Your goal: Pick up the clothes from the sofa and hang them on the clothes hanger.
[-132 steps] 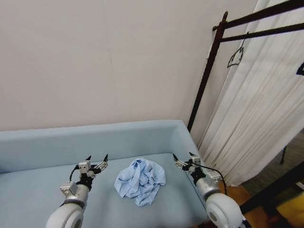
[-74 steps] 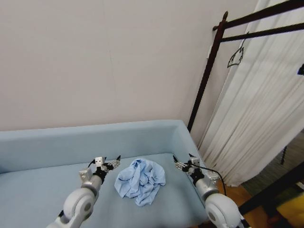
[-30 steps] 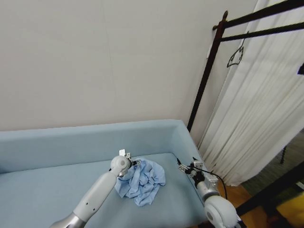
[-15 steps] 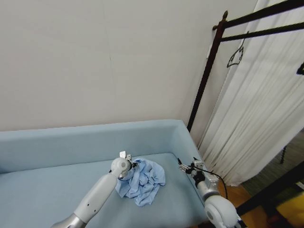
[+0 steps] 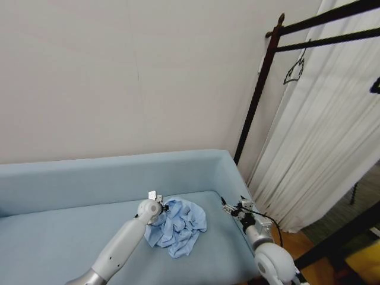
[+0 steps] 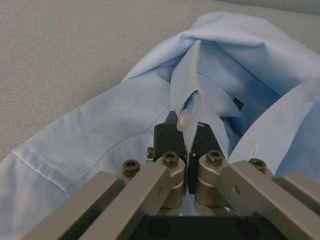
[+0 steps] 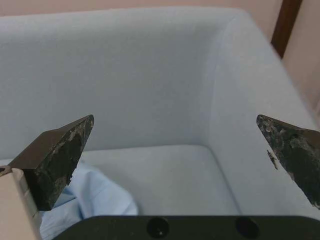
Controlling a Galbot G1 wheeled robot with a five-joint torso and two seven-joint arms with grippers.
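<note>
**A crumpled light-blue cotton shirt (image 5: 176,228) (image 6: 100,125), pinched by the left gripper (image 5: 162,206) (image 6: 186,132)**

The shirt is lying at the lower centre of the head view on the pale blue sofa (image 5: 59,178). The left gripper's jaws are squeezing a raised fold at its upper left edge. The right gripper (image 5: 231,206) (image 7: 177,160) is hovering at the lower right, spread wide, apart from the cloth. A dark wooden clothes rack (image 5: 261,83) is standing at the upper right.

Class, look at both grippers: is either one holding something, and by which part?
The left gripper is shut on a raised edge fold of the blue shirt; the right gripper is open, holding nothing.
</note>
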